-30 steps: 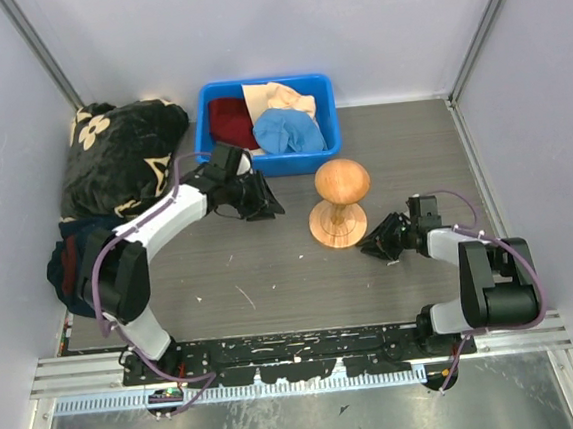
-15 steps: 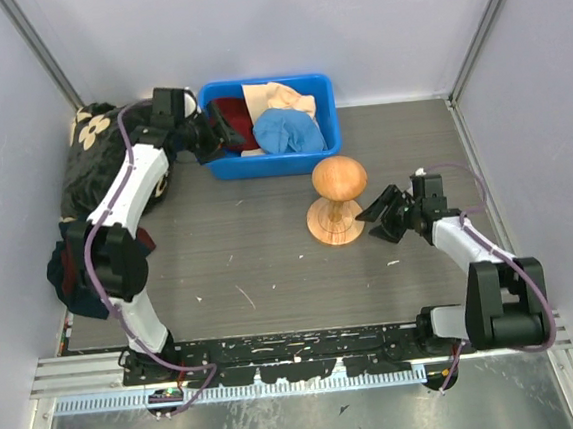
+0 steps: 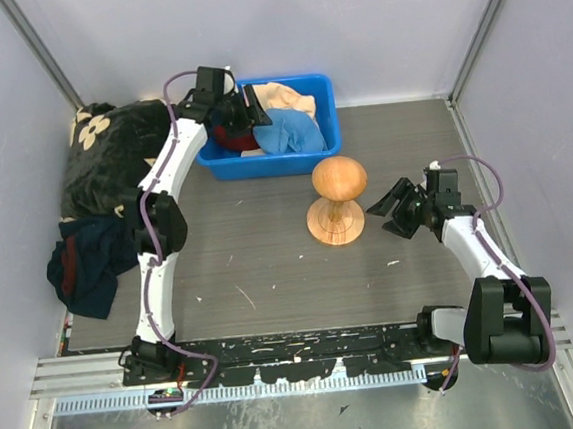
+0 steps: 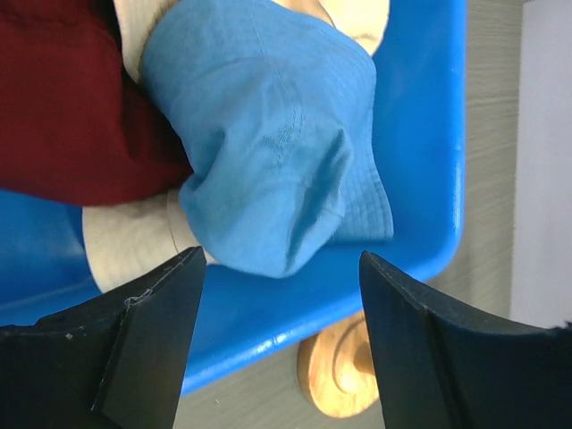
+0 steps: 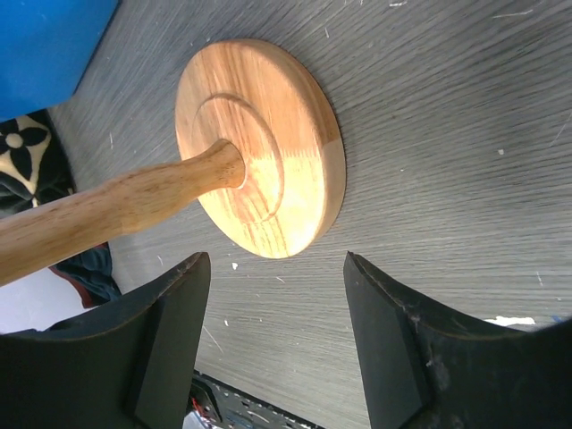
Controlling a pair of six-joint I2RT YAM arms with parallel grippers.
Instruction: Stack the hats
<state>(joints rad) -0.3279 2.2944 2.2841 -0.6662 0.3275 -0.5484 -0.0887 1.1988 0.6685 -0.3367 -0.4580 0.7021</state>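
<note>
The hats lie bunched in a blue bin [image 3: 327,111] at the back of the table. The light blue hat [image 3: 291,132] lies on top at the right, with the dark red hat [image 3: 228,139] to its left and a cream hat [image 3: 286,96] behind. My left gripper [image 3: 249,107] hangs open over the bin. In the left wrist view its fingers frame the light blue hat [image 4: 268,134], the dark red hat [image 4: 71,98] and a cream brim [image 4: 125,255], touching none. My right gripper [image 3: 385,219] stands open and empty just right of the wooden stand [image 3: 337,200], whose base [image 5: 259,152] lies ahead of the fingers.
A black blanket with cream flowers [image 3: 116,154] is heaped at the back left. A navy cloth with red trim [image 3: 88,262] lies on the left edge of the table. Side walls close in on both sides.
My left arm swung from the table's middle up and back over the bin, its jaws opening. My right gripper drew slightly right of the stand and opened too.
</note>
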